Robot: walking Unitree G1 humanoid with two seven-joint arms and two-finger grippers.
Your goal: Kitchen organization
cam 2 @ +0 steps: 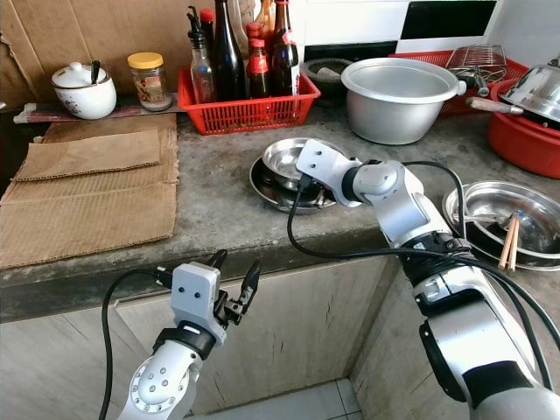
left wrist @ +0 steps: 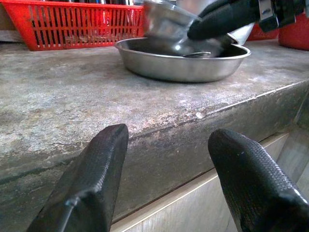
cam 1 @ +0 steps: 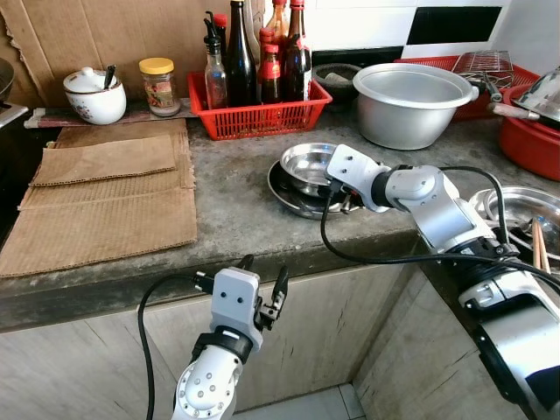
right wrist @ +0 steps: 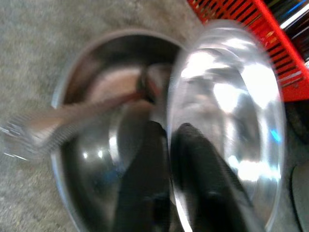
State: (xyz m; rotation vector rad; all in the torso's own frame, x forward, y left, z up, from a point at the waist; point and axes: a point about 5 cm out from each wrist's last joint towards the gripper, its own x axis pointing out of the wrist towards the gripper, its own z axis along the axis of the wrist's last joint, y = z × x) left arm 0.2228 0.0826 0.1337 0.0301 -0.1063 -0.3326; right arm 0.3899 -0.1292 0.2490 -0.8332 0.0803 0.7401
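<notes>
On the grey stone counter [cam 1: 236,210] a small steel bowl [cam 1: 308,164] stands tilted inside a wider, shallow steel dish [cam 1: 293,199]. My right gripper [right wrist: 170,159] is shut on the small bowl's rim, one black finger inside the bowl and one outside. A spoon [right wrist: 72,116] lies blurred in the dish under it. In front of the counter's front edge, my left gripper [cam 1: 264,268] hangs open with nothing between its fingers [left wrist: 91,179], pointing toward the dish [left wrist: 183,65].
A red basket of bottles [cam 1: 258,109] and a big aluminium pot [cam 1: 411,101] stand behind the dish. A lidded jar [cam 1: 159,86] and a white ceramic pot [cam 1: 94,94] sit at the back left. Cardboard sheets [cam 1: 105,201] cover the left. A steel plate with chopsticks [cam 1: 525,219] lies right.
</notes>
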